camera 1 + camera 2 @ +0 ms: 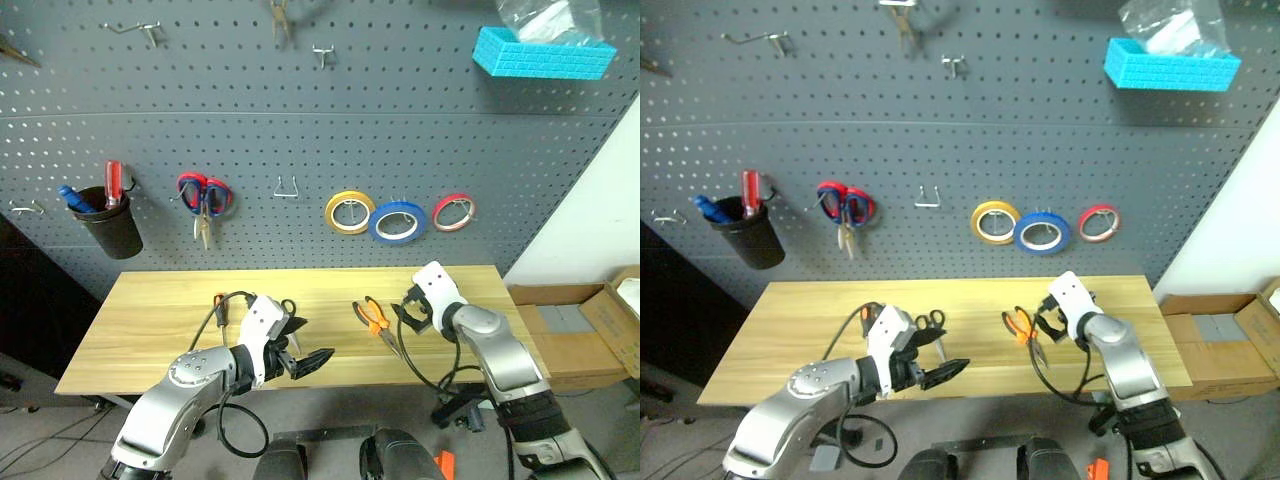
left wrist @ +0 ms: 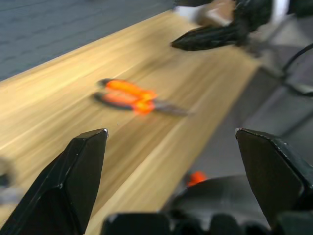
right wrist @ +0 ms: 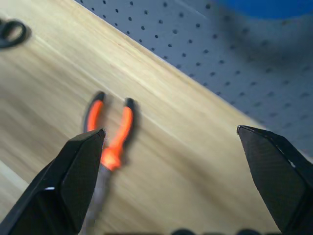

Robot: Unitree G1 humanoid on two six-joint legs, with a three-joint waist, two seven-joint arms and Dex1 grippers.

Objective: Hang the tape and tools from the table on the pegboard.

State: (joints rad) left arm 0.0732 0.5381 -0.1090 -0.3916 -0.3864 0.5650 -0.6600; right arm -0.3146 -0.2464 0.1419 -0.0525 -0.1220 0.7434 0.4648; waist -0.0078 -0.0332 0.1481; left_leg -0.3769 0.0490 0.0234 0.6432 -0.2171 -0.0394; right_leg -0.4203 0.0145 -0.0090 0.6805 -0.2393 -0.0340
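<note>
Lying flat, orange-handled pliers (image 1: 372,318)

A: Left gripper (image 1: 312,362) hides part of the black-handled scissors (image 1: 289,308); the screwdriver (image 1: 219,303) beside them is too small to read.

B: Pliers (image 2: 134,95) blurred here, and beyond them the scissors (image 3: 11,33) cut off at the frame edge.
</note>
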